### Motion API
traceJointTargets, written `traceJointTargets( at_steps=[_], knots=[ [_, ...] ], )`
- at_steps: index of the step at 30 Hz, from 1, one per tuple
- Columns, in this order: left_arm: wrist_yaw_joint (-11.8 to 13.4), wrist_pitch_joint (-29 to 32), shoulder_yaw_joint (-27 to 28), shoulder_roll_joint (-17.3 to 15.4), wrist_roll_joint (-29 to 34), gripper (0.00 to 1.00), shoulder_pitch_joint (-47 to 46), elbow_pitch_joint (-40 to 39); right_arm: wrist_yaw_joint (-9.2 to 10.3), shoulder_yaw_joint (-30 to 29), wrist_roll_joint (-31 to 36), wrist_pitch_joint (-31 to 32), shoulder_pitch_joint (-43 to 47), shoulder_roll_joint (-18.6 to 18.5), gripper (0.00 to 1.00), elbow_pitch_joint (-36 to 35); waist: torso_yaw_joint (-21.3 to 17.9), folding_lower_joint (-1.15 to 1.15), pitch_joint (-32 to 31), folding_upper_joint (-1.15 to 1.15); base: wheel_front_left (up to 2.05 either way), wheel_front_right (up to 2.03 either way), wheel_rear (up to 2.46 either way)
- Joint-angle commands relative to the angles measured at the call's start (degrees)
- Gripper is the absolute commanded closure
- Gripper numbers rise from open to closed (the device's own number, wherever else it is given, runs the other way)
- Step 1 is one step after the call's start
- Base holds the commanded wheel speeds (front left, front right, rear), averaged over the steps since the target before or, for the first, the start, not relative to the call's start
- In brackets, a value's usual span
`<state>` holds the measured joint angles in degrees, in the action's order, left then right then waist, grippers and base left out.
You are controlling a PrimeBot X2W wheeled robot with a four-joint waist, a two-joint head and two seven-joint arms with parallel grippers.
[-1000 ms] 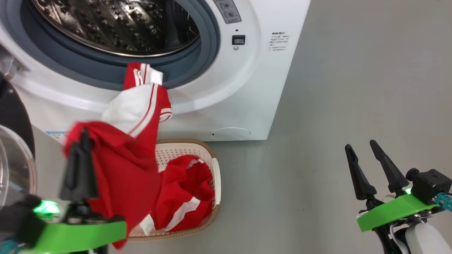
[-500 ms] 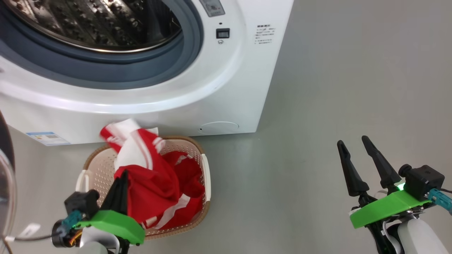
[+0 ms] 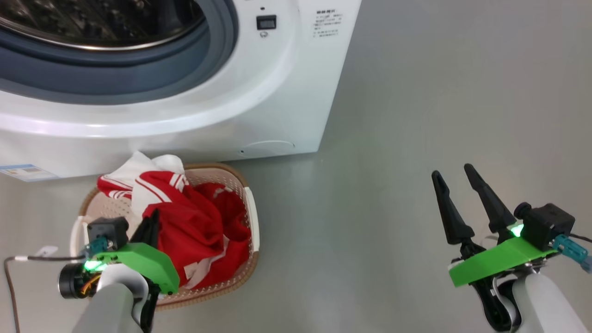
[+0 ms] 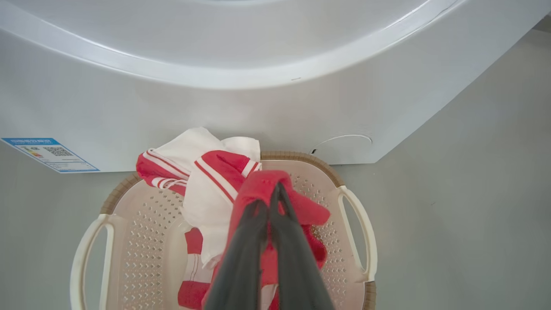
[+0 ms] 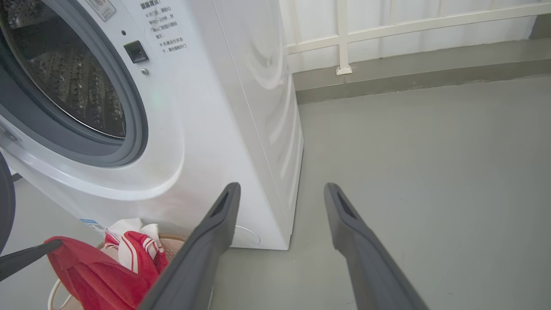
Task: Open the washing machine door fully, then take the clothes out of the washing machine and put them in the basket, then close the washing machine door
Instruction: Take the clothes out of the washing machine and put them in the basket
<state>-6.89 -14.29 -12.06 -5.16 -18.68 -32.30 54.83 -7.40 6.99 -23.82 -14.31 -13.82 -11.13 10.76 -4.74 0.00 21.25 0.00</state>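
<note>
Directly before the washing machine [image 3: 277,92], just beside the foot of its front panel, the basket [image 3: 253,226] stands on the grey floor [image 3: 416,115]. The clothes [image 3: 199,231] lie heaped inside it, with a white and red-striped part draped over the rim nearest the washing machine. The left gripper [image 4: 269,196] hangs over the basket on the side away from the washing machine, its jaws pinched together on a fold of the red fabric, which stands raised above the heap. The right gripper [image 3: 453,170] hovers over bare floor, off the washing machine's right front corner and well apart from the basket, its jaws spread wide and holding nothing. On the washing machine's front the round mouth is uncovered, showing the grey seal [image 3: 138,69] and the perforated steel drum [image 3: 92,23]. A small blue label [image 3: 23,172] sits low on the front panel.
</note>
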Motion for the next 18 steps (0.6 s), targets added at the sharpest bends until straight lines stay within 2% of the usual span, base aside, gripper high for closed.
traceJointTargets(
  at_steps=[1,11,18],
  knots=[
    [-0.4,-0.7,1.5,-1.5,0.8,1.0,-1.5,0.5,-0.09,1.4,-0.2,-0.7,-1.0,-0.2,0.0,-1.5,-1.2,0.0,1.8,0.0,0.0,0.0,0.0],
    [-0.5,-0.7,-0.1,-3.0,1.9,1.0,-9.5,14.5,-0.09,1.6,-0.3,-0.7,-3.8,0.6,0.0,-2.2,-4.3,0.0,8.3,0.0,0.0,0.0,0.0],
    [-0.5,1.2,0.0,-4.5,0.8,1.0,-13.8,18.0,-0.09,1.3,0.0,-0.7,-6.0,1.2,0.0,-3.2,-5.7,0.0,13.2,0.0,0.0,0.0,0.0]
  ],
)
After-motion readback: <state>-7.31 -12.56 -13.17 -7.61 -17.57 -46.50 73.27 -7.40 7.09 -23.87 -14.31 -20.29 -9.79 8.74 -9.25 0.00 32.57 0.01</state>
